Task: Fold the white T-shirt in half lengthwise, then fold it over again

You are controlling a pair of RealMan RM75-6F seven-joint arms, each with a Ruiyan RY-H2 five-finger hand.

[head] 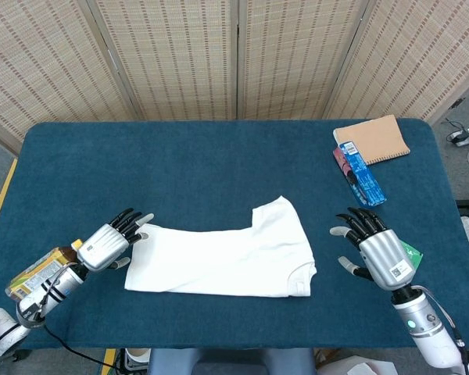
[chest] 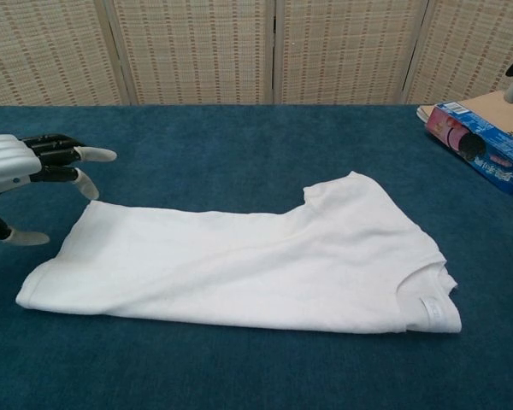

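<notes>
T-shirt [head: 223, 260] folded lengthwise on bench [head: 203, 168]; second fold pending. Left hand [head: 109, 244], right hand [head: 377, 254] spread, empty.

Left robot hand [head: 109, 244] and right robot hand [head: 379, 254], both empty, fingers spread.
</notes>
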